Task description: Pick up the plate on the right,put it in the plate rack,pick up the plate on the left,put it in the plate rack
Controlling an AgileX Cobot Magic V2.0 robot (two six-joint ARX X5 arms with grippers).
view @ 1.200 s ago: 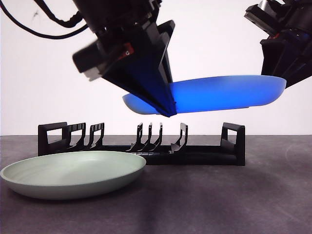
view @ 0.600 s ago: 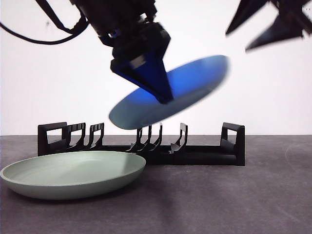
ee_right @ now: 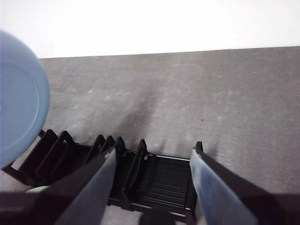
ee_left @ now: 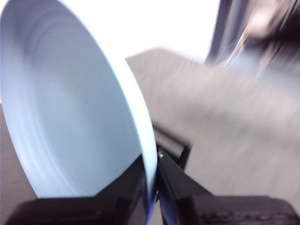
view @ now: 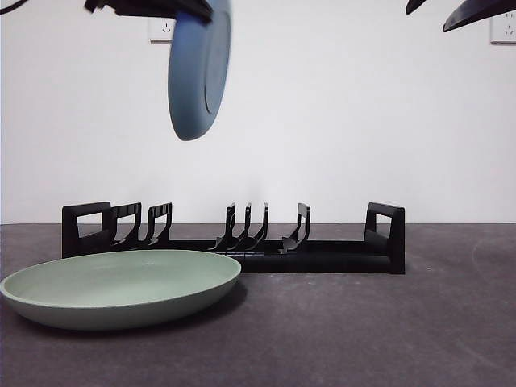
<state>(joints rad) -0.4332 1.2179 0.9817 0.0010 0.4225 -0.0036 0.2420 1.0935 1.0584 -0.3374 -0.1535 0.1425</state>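
Blue plate point(view: 199, 68): on its edge, high above the left part of the plate rack point(view: 234, 239).
Left gripper point(ee_left: 152, 187): jaws pinch the blue plate's rim.
Right gripper point(ee_right: 152, 187): jaws apart, empty, high above the rack.
Green plate point(view: 121, 286): flat on the table point(view: 363, 330), near left.

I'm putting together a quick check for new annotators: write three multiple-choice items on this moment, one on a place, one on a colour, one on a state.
1. Where is the blue plate?
A. in the plate rack
B. in the air above the plate rack
C. flat on the table

2. What colour is the plate lying on the table?
A. pale green
B. red
C. black

3. How are the right gripper's jaws?
A. shut on a plate
B. shut on the rack
C. open, holding nothing

Key: 1 B, the left gripper holds it on edge, high over the rack. 2 A, the green plate lies before the rack. 3 C, right wrist view shows its jaws apart.
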